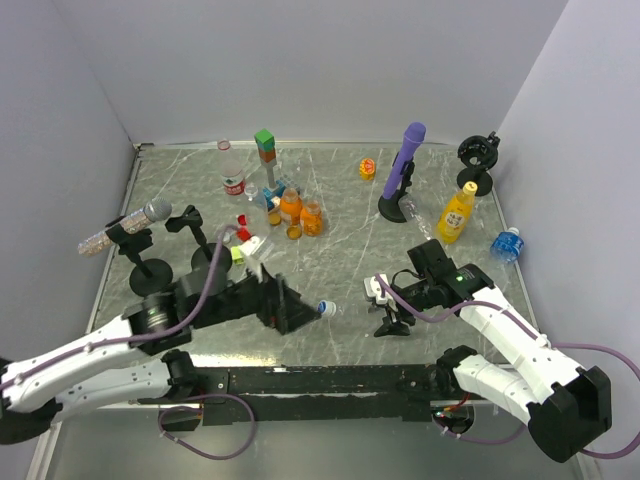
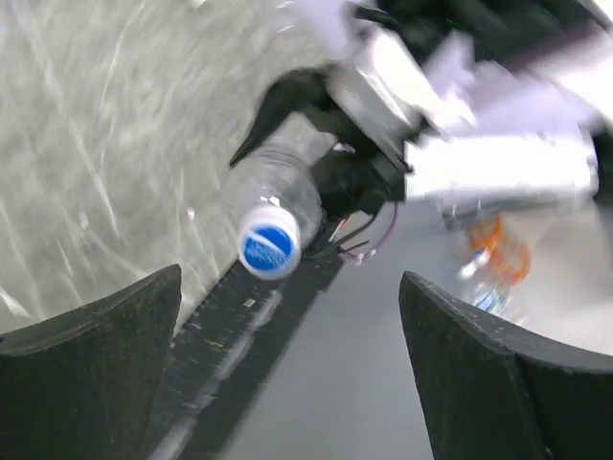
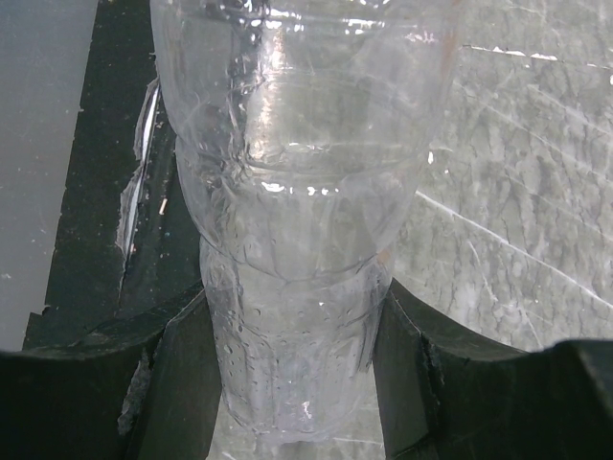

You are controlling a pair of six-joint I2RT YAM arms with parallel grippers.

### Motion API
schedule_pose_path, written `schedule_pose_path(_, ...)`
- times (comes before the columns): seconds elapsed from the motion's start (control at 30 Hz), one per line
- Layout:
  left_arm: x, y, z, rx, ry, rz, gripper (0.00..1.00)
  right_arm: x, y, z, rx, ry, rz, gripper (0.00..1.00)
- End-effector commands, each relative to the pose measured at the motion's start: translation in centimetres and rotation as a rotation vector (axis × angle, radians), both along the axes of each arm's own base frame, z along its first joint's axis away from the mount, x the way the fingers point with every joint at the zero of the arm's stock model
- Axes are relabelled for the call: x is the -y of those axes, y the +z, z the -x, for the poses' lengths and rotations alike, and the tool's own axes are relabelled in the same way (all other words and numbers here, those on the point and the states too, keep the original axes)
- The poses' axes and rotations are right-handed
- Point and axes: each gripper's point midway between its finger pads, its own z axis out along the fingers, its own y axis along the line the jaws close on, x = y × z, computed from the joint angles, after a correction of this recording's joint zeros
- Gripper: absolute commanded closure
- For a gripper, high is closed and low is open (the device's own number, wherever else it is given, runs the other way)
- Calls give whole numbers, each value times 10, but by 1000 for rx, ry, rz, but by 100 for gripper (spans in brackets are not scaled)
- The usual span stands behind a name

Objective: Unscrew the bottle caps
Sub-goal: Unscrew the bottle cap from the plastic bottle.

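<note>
My right gripper (image 1: 383, 302) is shut on a clear plastic bottle (image 3: 297, 240) and holds it lying sideways above the table's near edge. Its fingers (image 3: 421, 383) press both sides of the body. The bottle's blue cap (image 1: 327, 309) points left, toward my left gripper (image 1: 290, 305). In the left wrist view the blue cap (image 2: 268, 247) and clear bottle (image 2: 283, 187) sit just beyond the left gripper (image 2: 290, 316), which is open and empty with its jaws wide apart. The cap is on the bottle and nothing touches it.
At the back stand a red-labelled bottle (image 1: 231, 170), green and orange blocks (image 1: 265, 150), orange bottles (image 1: 290, 205), loose red caps (image 1: 241, 220), a purple microphone (image 1: 403, 170), a yellow juice bottle (image 1: 456, 213) and a blue-labelled bottle (image 1: 506, 244). A grey microphone on a stand (image 1: 145, 213) is at the left.
</note>
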Motion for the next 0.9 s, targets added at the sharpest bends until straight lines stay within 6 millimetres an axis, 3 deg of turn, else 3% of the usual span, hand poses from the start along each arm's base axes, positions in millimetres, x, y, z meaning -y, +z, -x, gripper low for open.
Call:
schedule_pose_path(0.0,-13,13,26,473,-272,36,1,-7,8,-1,35,35,-57,84)
schedule_pose_path(0.1,-16,-3,32,739,-378,32,3,-7,9,0,34,37,-57,84)
schedule_pose_path(0.27,-2,3,17,985,-395,-1,3,-5,7,0,44,30,-64,84)
schedule_pose_path(0.4,15,6,5,1021,-401,-32,3,-5,8,-1,38,32,-63,84)
schedule_pose_path(0.57,28,1,5,1019,-437,-20,1,-5,7,-1,38,27,-65,84)
schedule_pose_path(0.73,31,-6,6,989,-454,-13,14,-5,7,-1,35,30,-66,84)
schedule_pose_path(0.87,31,-4,6,983,-443,6,16,-5,7,0,33,33,-65,84)
